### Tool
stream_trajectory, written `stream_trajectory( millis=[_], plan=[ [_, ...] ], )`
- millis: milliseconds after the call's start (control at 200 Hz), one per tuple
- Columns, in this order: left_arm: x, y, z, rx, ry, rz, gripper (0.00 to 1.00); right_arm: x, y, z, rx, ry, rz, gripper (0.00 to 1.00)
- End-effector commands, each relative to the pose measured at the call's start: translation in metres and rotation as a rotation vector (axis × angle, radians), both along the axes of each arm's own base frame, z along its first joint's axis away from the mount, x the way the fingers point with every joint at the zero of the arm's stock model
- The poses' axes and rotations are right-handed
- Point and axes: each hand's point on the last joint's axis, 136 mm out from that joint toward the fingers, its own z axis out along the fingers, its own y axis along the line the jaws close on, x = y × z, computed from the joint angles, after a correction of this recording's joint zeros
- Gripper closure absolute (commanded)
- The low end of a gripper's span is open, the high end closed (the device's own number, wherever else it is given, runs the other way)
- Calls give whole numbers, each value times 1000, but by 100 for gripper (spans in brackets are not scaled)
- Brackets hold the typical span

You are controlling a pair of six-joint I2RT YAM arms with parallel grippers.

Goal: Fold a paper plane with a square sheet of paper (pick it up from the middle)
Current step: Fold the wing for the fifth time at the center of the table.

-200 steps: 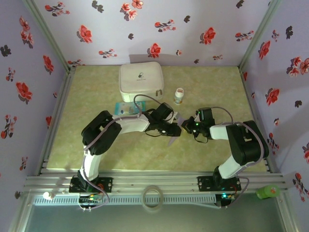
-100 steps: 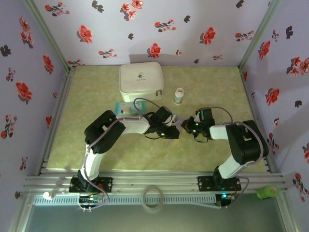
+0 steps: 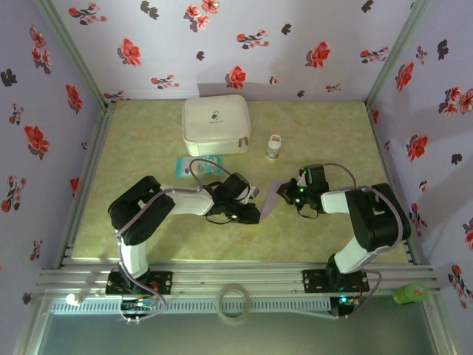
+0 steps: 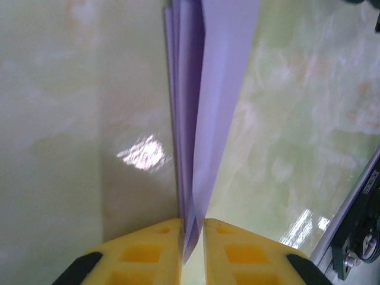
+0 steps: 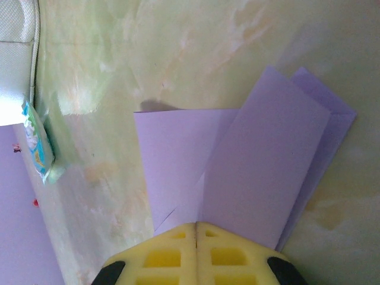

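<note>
The square sheet of paper (image 3: 270,195) is lavender and folded into a narrow layered strip, stretched between my two grippers at the table's middle. In the left wrist view the paper (image 4: 202,89) runs edge-on away from me. Its pointed end sits between the yellow fingers of my left gripper (image 4: 192,222), which is slightly open around it with a slim gap showing. In the right wrist view two flaps of the paper (image 5: 261,160) spread out from a crease. That crease runs into the closed seam of my right gripper (image 5: 196,224), shut on the paper's other end. From above, my left gripper (image 3: 253,213) lies left of the paper and my right gripper (image 3: 285,194) right of it.
A white zip case (image 3: 216,124) stands at the back, with a small bottle (image 3: 274,146) to its right. A teal-and-white packet (image 3: 198,166) lies in front of the case. A tape roll (image 3: 235,303) rests on the front rail and a green object (image 3: 409,293) sits at its right end.
My left gripper has slid left and toward the near edge along the paper, down to its tip, and the left elbow swung left. The right arm has stayed put.
</note>
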Motion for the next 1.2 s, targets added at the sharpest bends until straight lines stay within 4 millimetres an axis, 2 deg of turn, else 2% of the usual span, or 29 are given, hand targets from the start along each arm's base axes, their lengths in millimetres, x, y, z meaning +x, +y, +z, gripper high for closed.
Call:
stream_trajectory(
  millis=[0, 175, 455, 570, 685, 805, 1000, 1195],
  plan=[
    [-22, 31, -14, 128, 56, -20, 83, -23, -23, -42, -128, 138, -42, 98],
    [-4, 14, 16, 71, -17, -4, 83, -24, -23, -42, -127, 137, -44, 98],
    [22, -33, 53, -71, -60, -7, 85, -24, -23, -42, -125, 140, -43, 98],
    [26, -48, 50, -95, -37, -11, 85, -24, -22, -40, -121, 137, -43, 98],
    [24, -51, 30, -73, 8, -14, 85, -23, -23, -40, -121, 137, -46, 97],
    [17, -45, 11, -34, 43, -22, 85, -24, -23, -40, -122, 140, -44, 97],
    [-2, -10, -14, 69, 65, -21, 85, -26, -24, -42, -132, 143, -36, 97],
    [-24, 23, -28, 136, 90, -12, 86, -28, -25, -45, -142, 152, -34, 97]
  ],
)
